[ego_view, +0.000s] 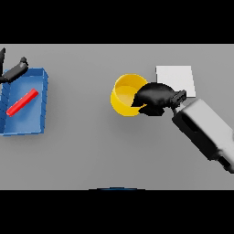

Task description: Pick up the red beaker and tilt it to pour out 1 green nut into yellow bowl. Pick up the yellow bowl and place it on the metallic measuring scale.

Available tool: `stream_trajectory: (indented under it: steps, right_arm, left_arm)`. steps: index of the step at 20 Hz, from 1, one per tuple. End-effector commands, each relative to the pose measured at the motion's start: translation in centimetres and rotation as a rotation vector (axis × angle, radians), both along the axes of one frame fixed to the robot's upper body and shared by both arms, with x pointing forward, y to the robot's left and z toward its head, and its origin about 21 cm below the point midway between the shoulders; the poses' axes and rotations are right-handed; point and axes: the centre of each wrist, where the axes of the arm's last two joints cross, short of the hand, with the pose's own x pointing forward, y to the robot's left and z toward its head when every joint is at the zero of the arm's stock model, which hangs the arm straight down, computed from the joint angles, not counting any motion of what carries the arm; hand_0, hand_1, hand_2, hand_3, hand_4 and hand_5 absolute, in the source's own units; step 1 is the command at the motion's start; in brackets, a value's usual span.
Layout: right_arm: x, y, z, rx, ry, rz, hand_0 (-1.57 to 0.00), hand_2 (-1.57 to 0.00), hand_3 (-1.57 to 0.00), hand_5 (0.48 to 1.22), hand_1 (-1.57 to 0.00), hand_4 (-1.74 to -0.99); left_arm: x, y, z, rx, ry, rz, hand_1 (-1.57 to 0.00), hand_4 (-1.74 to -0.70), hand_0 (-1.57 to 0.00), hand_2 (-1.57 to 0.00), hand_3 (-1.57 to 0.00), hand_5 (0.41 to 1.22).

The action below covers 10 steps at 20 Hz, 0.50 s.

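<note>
A yellow bowl stands on the grey table near the middle. My right hand is at the bowl's right rim, its dark fingers curled against the wall and reaching over the edge. Just behind the hand lies a flat pale square plate, the scale. A red beaker lies on its side inside a blue bin at the far left. My left hand hovers over the bin's far left corner, fingers relaxed and holding nothing. No green nut shows inside the bowl.
The blue bin's walls enclose the red beaker on all sides. The scale sits close to the right of the bowl, partly covered by my right hand.
</note>
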Motion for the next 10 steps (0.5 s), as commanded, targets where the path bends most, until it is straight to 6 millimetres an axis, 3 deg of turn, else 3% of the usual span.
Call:
stream_trajectory:
  steps: [1,2,7,10]
  right_arm:
    - [0.3,-0.3,0.3,-0.002,-0.017,-0.016,-1.57,-1.56,-1.27,1.219,-1.56,-1.723]
    - [0.5,-0.8,0.8,-0.013,-0.037,-0.038,-1.47,-1.57,-1.28,1.22,-1.53,-1.723]
    - [2.3,-3.6,2.2,-0.032,-0.096,-0.139,-1.54,-1.57,-1.41,1.221,-1.56,-1.726]
    - [3.3,-5.6,2.2,-0.059,-0.114,-0.202,-1.55,-1.57,-1.38,1.221,-1.56,-1.725]
  left_arm:
    - [-0.2,0.4,-0.2,0.0,0.003,-0.001,0.0,-0.8,0.0,0.0,0.0,0.747]
    - [0.0,0.5,-0.1,0.002,0.004,0.005,0.0,-0.79,0.0,0.0,0.0,0.748]
    - [0.3,0.4,0.2,-0.005,0.002,0.012,0.0,-0.8,0.0,0.0,0.0,0.754]
    - [0.1,0.7,0.0,-0.001,-0.001,0.02,0.0,-0.8,0.0,0.0,0.0,0.755]
